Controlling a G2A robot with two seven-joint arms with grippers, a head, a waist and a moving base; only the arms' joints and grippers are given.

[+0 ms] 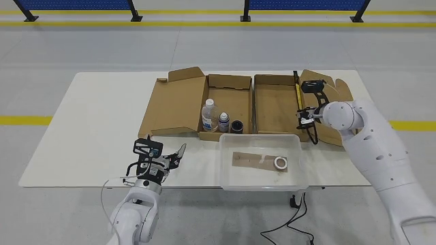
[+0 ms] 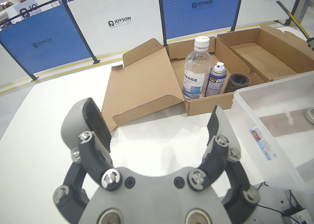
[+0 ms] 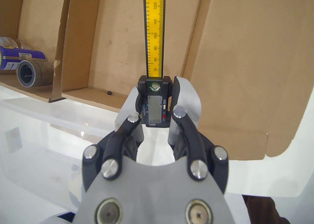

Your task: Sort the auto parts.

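My right gripper (image 3: 155, 102) is shut on a digital caliper (image 3: 154, 26) with a yellow scale, held by its black display head over the right cardboard box (image 1: 276, 105). In the top view that gripper (image 1: 304, 116) hangs at the box's right wall with the caliper (image 1: 298, 90) pointing to the back. The left cardboard box (image 2: 176, 50) holds a clear bottle (image 2: 196, 70), a blue spray can (image 2: 215, 79) and a dark cylindrical sleeve (image 2: 236, 82). My left gripper (image 2: 159, 122) stands open over bare table near the front edge (image 1: 162, 158), with nothing between its fingers.
A clear plastic bin (image 1: 225, 170) stands at the front centre with a brown cardboard strip (image 1: 252, 158) and a white tape roll (image 1: 280, 163) inside. Box flaps lie open to the left (image 1: 170, 105) and right (image 1: 337, 92). Cables (image 1: 293, 218) hang off the front edge.
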